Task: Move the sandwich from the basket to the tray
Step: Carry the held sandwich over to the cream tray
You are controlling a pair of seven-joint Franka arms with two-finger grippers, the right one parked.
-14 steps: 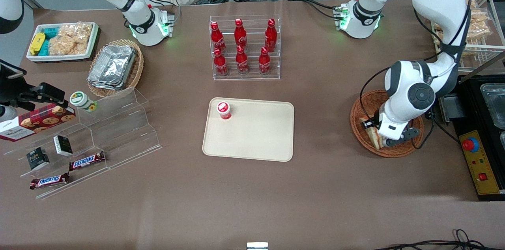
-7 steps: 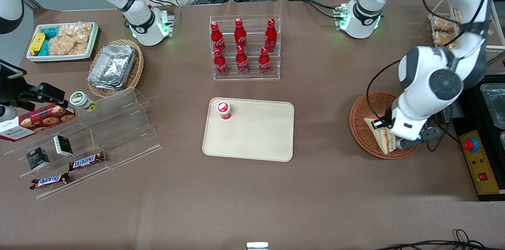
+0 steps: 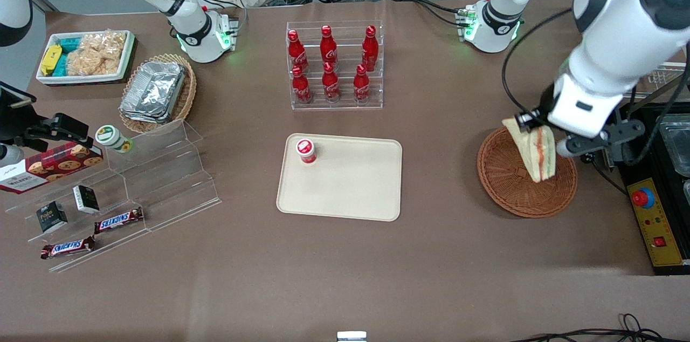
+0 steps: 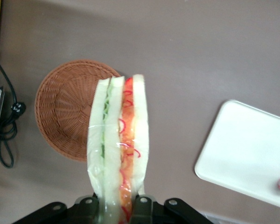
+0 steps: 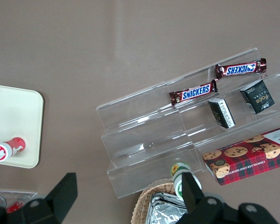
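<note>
The sandwich [image 3: 533,149] [image 4: 119,135], a wedge of white bread with red and green filling, hangs point down in the air above the basket. My left gripper [image 3: 558,137] [image 4: 119,205] is shut on its wide end, high over the basket's edge. The round reddish-brown wicker basket [image 3: 506,185] [image 4: 65,112] sits on the table below with nothing in it. The cream-beige tray [image 3: 350,185] [image 4: 252,154] lies flat at the table's middle, toward the parked arm from the basket.
A small red-capped cup [image 3: 305,151] stands on the tray's corner nearest the bottle rack [image 3: 334,64]. A yellow-faced control box with a red button [image 3: 642,198] sits beside the basket at the working arm's end. Clear acrylic steps with snacks [image 3: 124,191] lie toward the parked arm's end.
The gripper has risen out of the basket with the sandwich, from lying low in the basket to hanging well above it. The arm has lifted and swung upward.
</note>
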